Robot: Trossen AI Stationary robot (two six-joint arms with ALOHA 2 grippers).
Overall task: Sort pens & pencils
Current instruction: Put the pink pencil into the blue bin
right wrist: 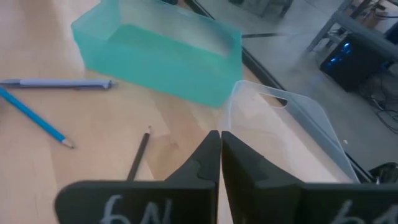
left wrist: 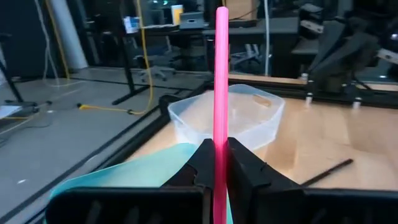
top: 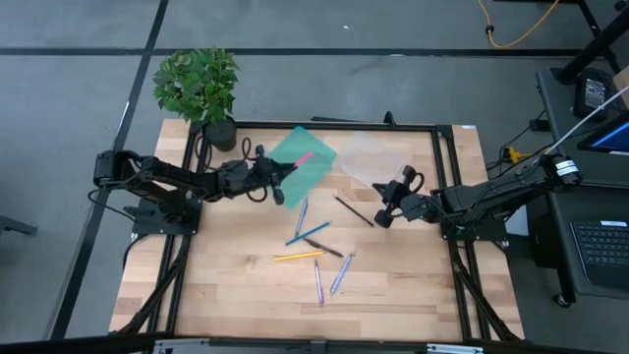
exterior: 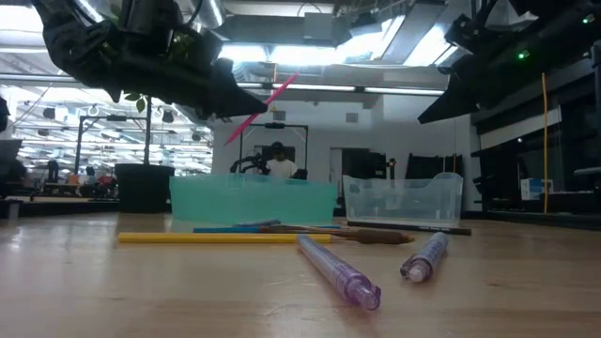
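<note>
My left gripper [top: 283, 169] is shut on a pink pen [left wrist: 221, 74] and hovers over the teal bin [top: 313, 169]. My right gripper [right wrist: 219, 142] is shut on nothing; it hangs above the table between the clear bin [top: 371, 157] and a black pencil [top: 352, 210]. The other sticks lie flat on the wood: two blue ones [top: 307, 228], a yellow one [top: 298, 256], a dark one [top: 331, 250] and two lavender pens [top: 329, 279]. In the low view the yellow stick [exterior: 216, 238] and the lavender pens [exterior: 338, 272] are nearest. My left gripper pinches the pink pen between its two fingers [left wrist: 249, 168] near the pen's middle. The fingers come from the table's left, about level. The pen juts out ahead of them, tilted upward [exterior: 265, 103], lifted clear above the teal bin.
A potted plant [top: 201, 88] stands at the table's far left corner. The teal bin [exterior: 254, 199] and the clear bin [exterior: 404, 199] sit side by side at the far middle. Bare wood lies along the near edge and on both sides of the sticks.
</note>
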